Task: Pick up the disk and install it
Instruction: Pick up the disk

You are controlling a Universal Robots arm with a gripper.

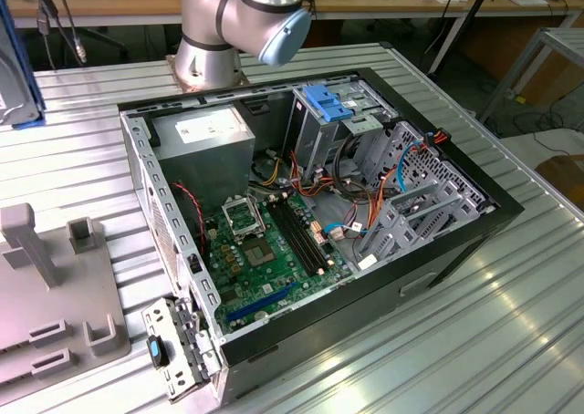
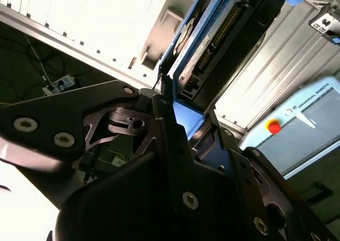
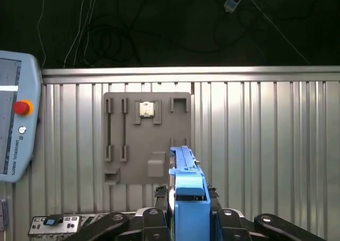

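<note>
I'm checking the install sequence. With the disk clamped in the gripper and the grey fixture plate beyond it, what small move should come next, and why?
Probably a carry toward the open computer case. The gripper is shut on the disk, held edge-on with the grey fixture plate beyond it, away from the case's drive cage.

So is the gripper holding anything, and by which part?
Yes: the disk, edge-on in the gripper; the jaws close on either side of one end, the rest sticking out beyond them.
</note>
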